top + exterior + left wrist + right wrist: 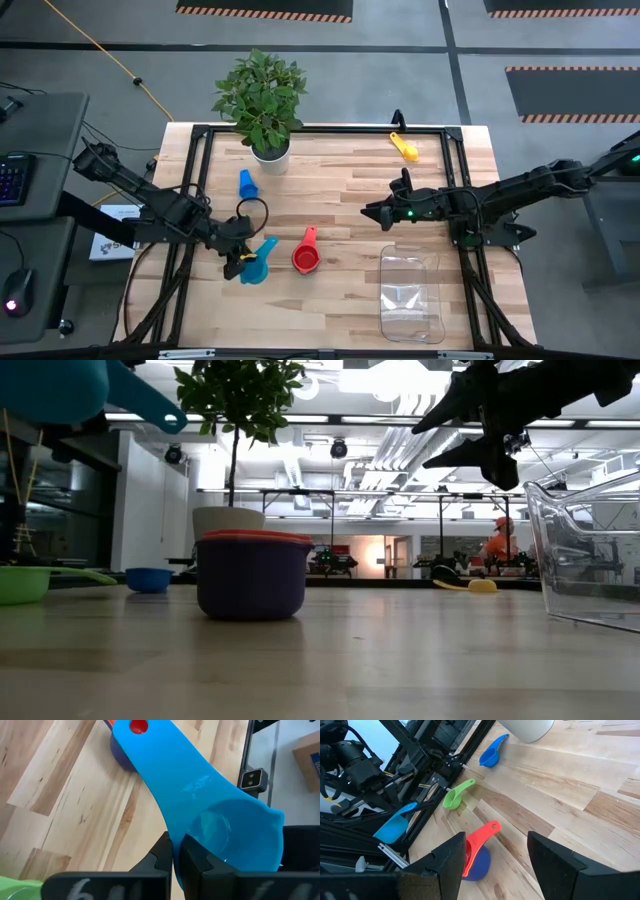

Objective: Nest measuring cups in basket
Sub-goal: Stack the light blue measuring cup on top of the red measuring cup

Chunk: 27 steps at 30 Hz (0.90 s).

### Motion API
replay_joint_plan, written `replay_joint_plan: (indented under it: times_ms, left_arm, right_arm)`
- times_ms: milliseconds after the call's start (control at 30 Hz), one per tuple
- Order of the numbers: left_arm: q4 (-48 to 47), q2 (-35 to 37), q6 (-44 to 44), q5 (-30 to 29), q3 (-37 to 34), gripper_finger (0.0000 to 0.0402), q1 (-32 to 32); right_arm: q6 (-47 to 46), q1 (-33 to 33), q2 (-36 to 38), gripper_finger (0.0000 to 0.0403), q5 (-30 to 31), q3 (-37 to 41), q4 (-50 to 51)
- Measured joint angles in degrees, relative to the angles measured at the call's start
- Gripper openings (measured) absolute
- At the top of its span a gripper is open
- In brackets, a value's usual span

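Observation:
My left gripper [238, 262] is shut on a light blue measuring cup [258, 264], held high above the table near its left edge [60, 385]. A red cup sits nested in a dark blue one [305, 256] at the table's middle. A blue cup [247, 183] lies by the plant pot, a green cup [456, 796] near the left arm, and a yellow cup [405, 147] at the far right. The clear basket [410, 295] stands at the near right. My right gripper [377, 212] hangs open above the table, far side of the basket, with nothing between its fingers. My left gripper pinches the light blue cup's bowl wall [176, 837] where the handle joins it, one finger [196, 857] inside the bowl and one outside. The fingers slant down from the table's left. The cup is lifted clear, its handle [165, 765] pointing away from the gripper.
A white pot with a leafy plant [268, 150] stands at the far edge, left of centre. Black frame rails [200, 200] run along the table's left and right sides. Bare wood lies between the nested cups and the basket.

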<state>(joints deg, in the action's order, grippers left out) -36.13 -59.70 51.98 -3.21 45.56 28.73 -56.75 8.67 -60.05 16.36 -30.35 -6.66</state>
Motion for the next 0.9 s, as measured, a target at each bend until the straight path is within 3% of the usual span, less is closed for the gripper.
replay_joint_plan:
  times_ms: [200, 567, 700, 900]
  left_arm:
    - [0.04, 0.00, -0.57, -0.56, 0.00, 0.0004, 0.00]
    - [0.16, -1.09, 3.45, -2.09, -0.02, 0.0004, -2.70]
    - [1.84, -3.36, 3.88, -3.70, -0.04, 0.0004, -4.18]
    - [4.20, -8.61, 2.28, -5.19, 0.73, 0.0004, -8.39]
  right_arm:
    - [-0.51, 0.00, 0.00, 0.0204, -0.01, 0.00, 0.01]
    - [-16.09, 0.00, -0.05, 0.0204, 0.02, 0.00, -1.21]
    - [-17.36, 0.00, -3.01, 0.0204, 1.21, -0.04, -7.67]
    - [-18.07, 0.00, -13.84, 0.0204, 0.87, -0.14, -26.92]
